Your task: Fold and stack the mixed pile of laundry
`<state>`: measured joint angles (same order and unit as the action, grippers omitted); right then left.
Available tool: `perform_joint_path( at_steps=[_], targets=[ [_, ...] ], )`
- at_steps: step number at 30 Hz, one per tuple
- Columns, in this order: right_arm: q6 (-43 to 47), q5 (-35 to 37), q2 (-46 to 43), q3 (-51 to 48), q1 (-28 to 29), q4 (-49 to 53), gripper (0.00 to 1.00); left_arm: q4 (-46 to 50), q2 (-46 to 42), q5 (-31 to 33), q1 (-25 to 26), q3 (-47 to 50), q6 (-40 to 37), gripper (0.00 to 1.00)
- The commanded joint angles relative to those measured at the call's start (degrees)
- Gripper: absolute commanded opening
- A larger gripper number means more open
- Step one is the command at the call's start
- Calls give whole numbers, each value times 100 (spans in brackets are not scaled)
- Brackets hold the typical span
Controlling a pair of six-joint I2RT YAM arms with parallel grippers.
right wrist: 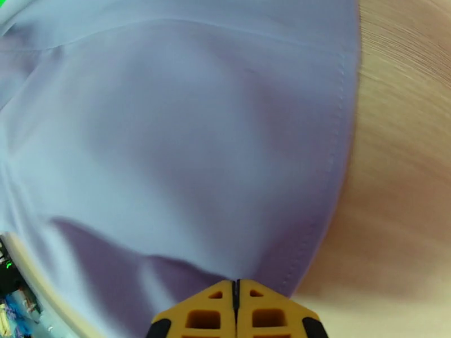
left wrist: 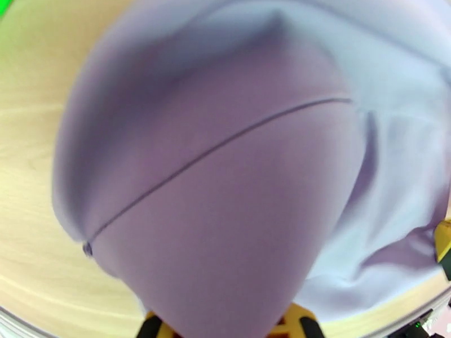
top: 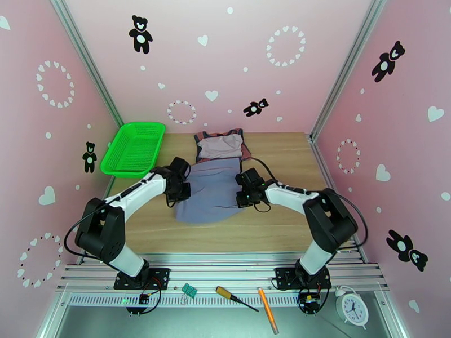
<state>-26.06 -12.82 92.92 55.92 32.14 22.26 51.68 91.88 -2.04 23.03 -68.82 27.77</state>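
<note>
Two tools: both are closed on the blue-grey piece (top: 213, 192); the left tool (top: 180, 191) is clamped on its left edge, the right tool (top: 244, 196) on its hemmed right edge.
Garment position: spread flat at the centre of the desk (top: 282, 164), between the arms.
Stack position: the grey-lilac shirt (top: 219, 146) is laid on the rust-red top (top: 246, 149), just behind the spread piece.
Step judged: a fold is about to be made.
Risk, slip: only a thin hem appears pinched by the right tool; it could be pulled free under tension.
Risk, skew: a crooked fold would result from uneven lifting.
Risk, stack: the stack could be dragged if cloth is swept rearward.
</note>
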Motion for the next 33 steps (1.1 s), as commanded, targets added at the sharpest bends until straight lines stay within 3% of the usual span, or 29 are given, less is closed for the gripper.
perform_joint_path(
  at_steps=[1,3,5,9,10,13,16,21,25,28,30,33],
  targets=[
    [272,92,-737,683,-128,1144,0,843,199,304,0,-576,-455,8],
    [476,342,-736,1117,-329,1632,0,1027,596,351,0,-973,-681,15],
    [683,345,-446,1606,-604,1998,0,1125,1078,379,-25,-1354,-855,28],
    [1058,447,869,2757,-954,2564,0,1229,2050,477,-36,-2227,-1044,76],
    [1100,519,1255,3064,-1015,2678,10,1276,2234,499,-35,-2425,-1054,86],
    [1165,772,2103,3754,-1082,2755,36,1372,2443,527,-36,-2754,-1047,98],
    [1174,952,2496,4239,-1081,2872,45,1375,2090,512,-30,-2664,-949,99],
    [1177,838,2068,3978,-1079,2729,55,1627,842,527,50,-2203,-900,98],
    [1603,1048,1217,3196,-877,2431,55,1933,51,504,77,-1795,-872,98],
    [2407,1327,363,2219,-452,1952,58,1921,-519,734,226,-1258,-728,98],
    [3125,1547,-146,1514,-47,1643,59,1796,-914,974,486,-796,-650,98],
    [3492,1606,-548,907,260,1221,60,1440,-1374,1237,1035,-47,-371,98]
  ],
)
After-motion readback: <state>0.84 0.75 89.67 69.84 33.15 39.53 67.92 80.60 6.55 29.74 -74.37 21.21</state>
